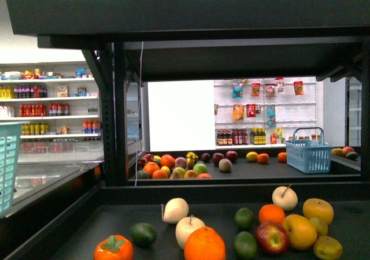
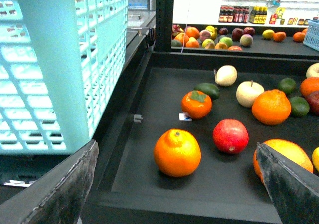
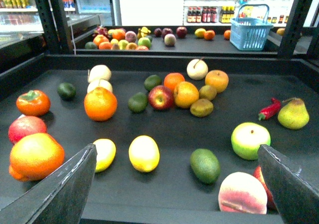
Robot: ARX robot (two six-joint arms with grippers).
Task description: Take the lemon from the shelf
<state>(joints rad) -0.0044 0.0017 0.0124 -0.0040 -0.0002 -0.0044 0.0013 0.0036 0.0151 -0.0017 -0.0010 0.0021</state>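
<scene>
Two bright yellow oval fruits lie side by side on the shelf's black deck [image 3: 214, 127] in the right wrist view. The fuller one is a lemon [image 3: 144, 153]; the other lemon [image 3: 103, 154] is partly behind one finger [image 3: 65, 189]. My right gripper [image 3: 176, 147] is open, held over the deck's near edge, with the fuller lemon just inside its gap. My left gripper [image 2: 176, 144] is open over the same deck [image 2: 149, 99], in front of an orange [image 2: 177, 152]. Neither gripper nor any lemon shows in the front view.
A turquoise basket [image 2: 55, 59] hangs close beside the left gripper. Avocado [image 3: 205, 165], peach [image 3: 243, 193] and green apple [image 3: 250, 140] lie near the right gripper. Black uprights [image 1: 118, 110] and an upper deck [image 1: 185, 6] frame the opening. A blue basket [image 1: 309, 151] sits on a farther deck.
</scene>
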